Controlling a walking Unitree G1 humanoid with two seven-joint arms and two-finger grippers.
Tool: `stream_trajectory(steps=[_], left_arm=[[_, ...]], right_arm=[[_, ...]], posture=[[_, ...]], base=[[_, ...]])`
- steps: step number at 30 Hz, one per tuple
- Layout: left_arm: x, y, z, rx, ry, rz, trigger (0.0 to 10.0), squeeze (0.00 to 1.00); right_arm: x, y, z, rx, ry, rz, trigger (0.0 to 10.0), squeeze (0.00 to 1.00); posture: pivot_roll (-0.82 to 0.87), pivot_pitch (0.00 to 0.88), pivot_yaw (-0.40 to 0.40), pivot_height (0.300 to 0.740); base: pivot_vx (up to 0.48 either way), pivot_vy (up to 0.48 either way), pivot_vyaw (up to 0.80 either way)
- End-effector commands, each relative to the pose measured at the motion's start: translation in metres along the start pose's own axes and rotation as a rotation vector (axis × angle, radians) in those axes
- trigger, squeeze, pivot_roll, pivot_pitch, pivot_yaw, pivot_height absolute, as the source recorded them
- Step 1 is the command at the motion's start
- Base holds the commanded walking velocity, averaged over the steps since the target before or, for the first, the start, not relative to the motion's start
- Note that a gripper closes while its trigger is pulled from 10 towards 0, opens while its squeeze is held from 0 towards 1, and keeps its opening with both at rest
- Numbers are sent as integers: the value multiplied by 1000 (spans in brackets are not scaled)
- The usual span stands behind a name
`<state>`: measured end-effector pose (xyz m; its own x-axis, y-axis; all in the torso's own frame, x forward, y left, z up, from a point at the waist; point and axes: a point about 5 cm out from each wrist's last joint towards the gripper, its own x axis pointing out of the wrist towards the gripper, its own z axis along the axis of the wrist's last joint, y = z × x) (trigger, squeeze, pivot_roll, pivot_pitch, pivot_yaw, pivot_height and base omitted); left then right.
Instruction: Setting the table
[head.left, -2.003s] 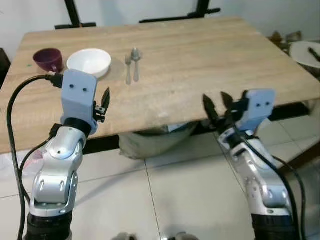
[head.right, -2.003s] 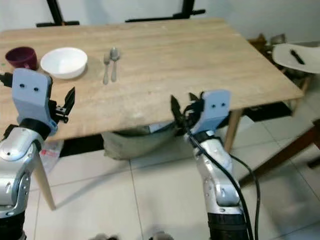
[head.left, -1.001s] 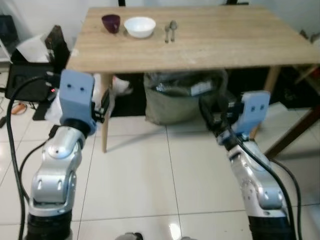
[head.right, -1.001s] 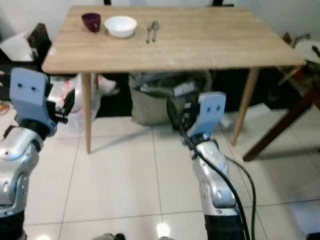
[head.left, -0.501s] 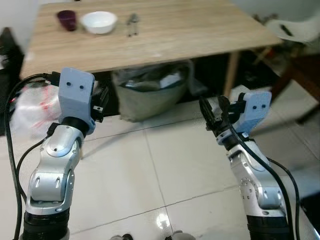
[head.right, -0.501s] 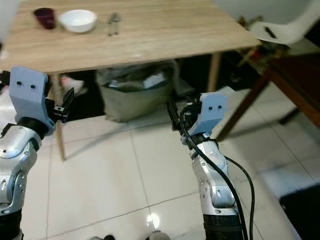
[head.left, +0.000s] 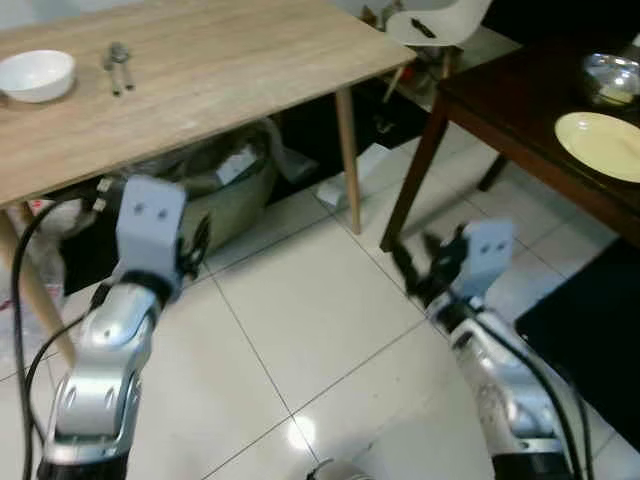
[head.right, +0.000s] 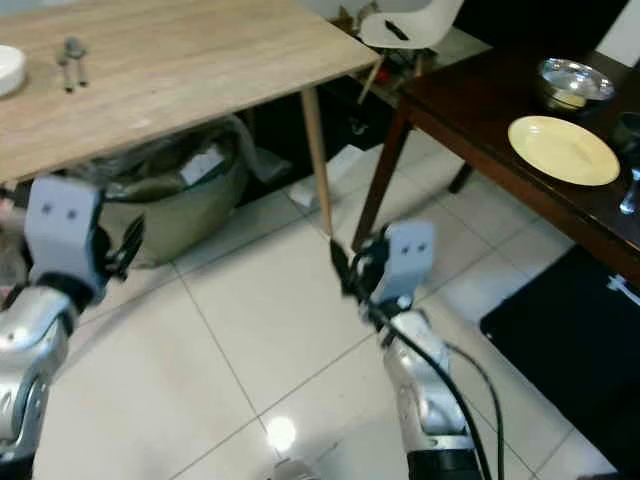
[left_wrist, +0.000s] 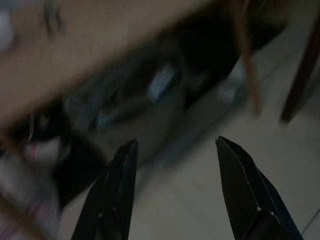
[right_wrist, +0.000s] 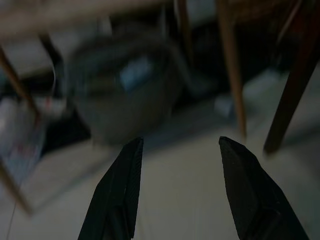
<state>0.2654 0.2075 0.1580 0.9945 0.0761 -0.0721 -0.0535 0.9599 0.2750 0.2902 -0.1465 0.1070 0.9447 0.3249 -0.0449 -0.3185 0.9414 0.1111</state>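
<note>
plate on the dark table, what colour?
Pale yellow plate, clearest in the right eye view.

- I see a white bowl (head.left: 36, 75) upright on the light wood table (head.left: 220, 60), near its far left edge, cut off by the frame edge in the right eye view.
- Fork + spoon (head.left: 118, 66) lie flat side by side just right of the bowl, handles toward me.
- Pale yellow plate (head.right: 563, 150) sits flat on the dark wood table (head.right: 470, 120) at right.
- Metal bowl (head.right: 574, 85) stands upright behind the plate, sth yellowish inside.
</note>
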Motion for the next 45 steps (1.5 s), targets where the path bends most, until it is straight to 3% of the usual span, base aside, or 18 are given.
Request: stream_trajectory(steps=[1, 3, 4, 5, 7, 11, 15, 24, 28, 45], left_arm=[[-12, 2, -46, 39, 141, 16, 10000, 0], [-16, 2, -58, 36, 184, 19, 10000, 0], [-22, 0, -80, 24, 267, 22, 10000, 0], [-22, 0, -80, 24, 267, 22, 10000, 0], [-30, 0, -108, 18, 360, 34, 10000, 0], [-35, -2, -125, -18, 423, 44, 10000, 0], [-35, -3, -128, -20, 425, 47, 10000, 0], [-34, -15, -149, -34, 458, -23, 10000, 0], [-37, -17, -160, -46, 503, -26, 10000, 0], [-33, -22, -160, -33, 461, -42, 10000, 0]], right_arm=[[-5, 2, -39, 20, 135, 24, 10000, 0], [-6, 3, -47, 28, 165, 26, 10000, 0], [-9, 5, -65, 52, 230, 45, 10000, 0], [-9, 5, -65, 52, 230, 45, 10000, 0], [-13, 10, -89, 50, 328, 80, 10000, 0], [-16, 16, -102, 68, 374, 85, 10000, 0], [-17, 15, -104, 88, 371, 70, 10000, 0], [-33, 8, -131, 122, 438, -5, 10000, 0], [-50, 2, -150, 152, 520, -81, 10000, 0], [-39, 1, -142, 118, 457, -50, 10000, 0]], posture=[[-30, 39, 8, 740], [-31, 40, 8, 740], [-26, 36, 2, 740], [-26, 36, 2, 740], [-24, 35, -3, 740], [-13, 37, -10, 740], [-16, 37, -9, 740], [-40, 40, 1, 740], [-39, 40, 0, 740], [-44, 50, -10, 740]], base=[[0, 0, -800], [0, 0, -800], [0, 0, -800], [0, 0, -800], [0, 0, -800], [0, 0, -800], [0, 0, -800], [0, 0, -788], [0, 0, -783], [0, 0, -781]])
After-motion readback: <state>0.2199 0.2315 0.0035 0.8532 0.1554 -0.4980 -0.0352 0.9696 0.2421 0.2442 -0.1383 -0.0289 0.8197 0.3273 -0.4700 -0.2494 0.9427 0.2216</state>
